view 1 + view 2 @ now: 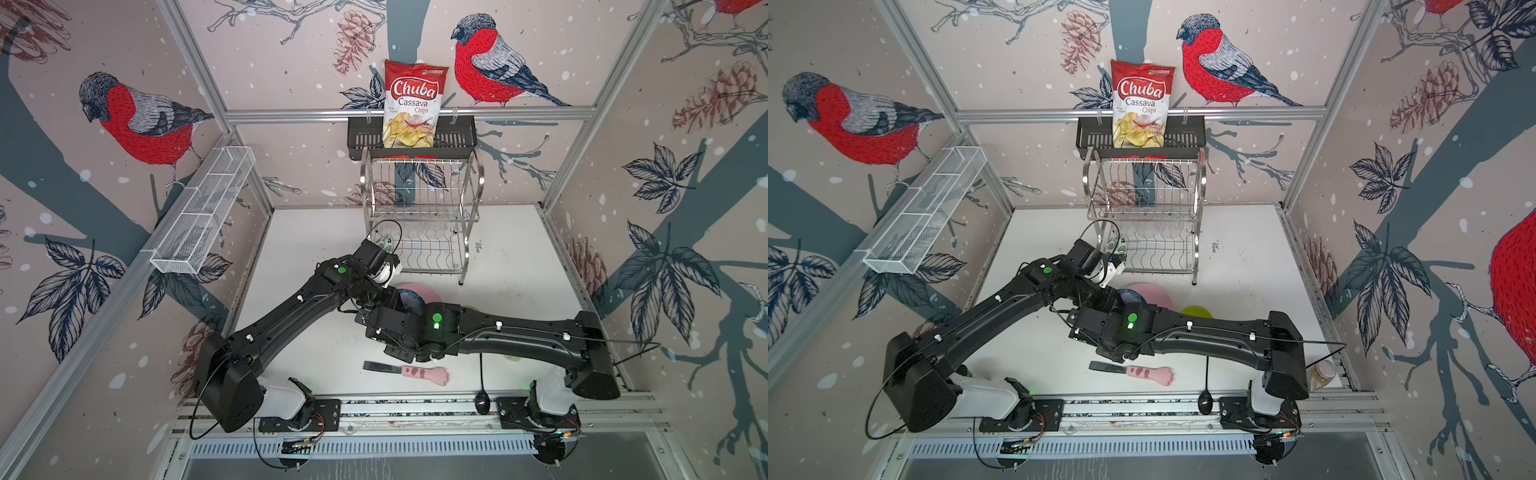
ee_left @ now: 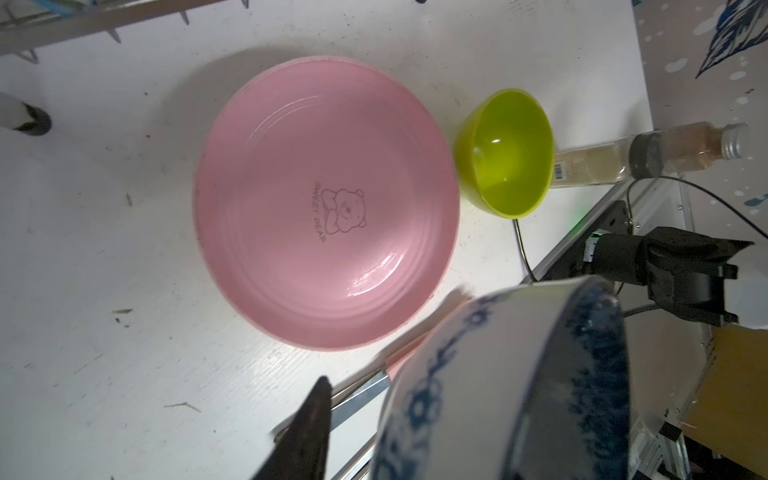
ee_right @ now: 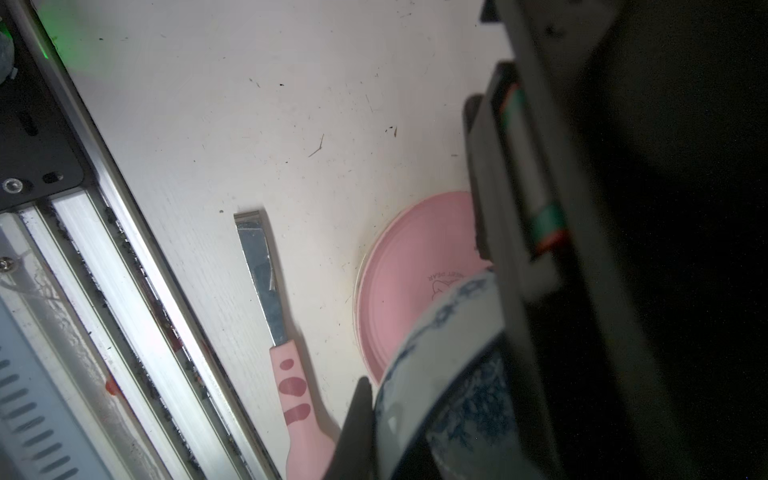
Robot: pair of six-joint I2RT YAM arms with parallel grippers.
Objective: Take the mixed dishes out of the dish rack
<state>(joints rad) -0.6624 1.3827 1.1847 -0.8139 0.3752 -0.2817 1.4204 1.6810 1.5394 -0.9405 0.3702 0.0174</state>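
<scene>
Since the right gripper (image 3: 368, 415) is clamped on the blue-white bowl (image 2: 498, 395) (its black finger (image 3: 355, 411) sits flat against the outer wall in the right wrist view), it all comes down to how that bowl lies for the left gripper (image 2: 349, 407). The bowl is tipped on its side between the two wrists. It looks to be up off the table (image 1: 519, 257), over one edge of the pink plate (image 2: 270, 166), which lies flat right beside the lime bowl (image 2: 507, 153).

From the left wrist view the bowl is right at the fingertips. One left finger (image 2: 311, 424) stands just beside the white outer wall with a sliver of gap, and the dark blue inside faces away from it. The other left finger is hidden behind the bowl, so honestly I can't tell how wide that gripper is, but it doesn't have hold yet.

Looks like a mid-air handoff to me.

The dish rack (image 1: 419, 216) behind looks nearly cleared. A green-leaf bowl (image 1: 384, 242) peeks out at its lower left corner; in it or beside it, can't say.
</scene>
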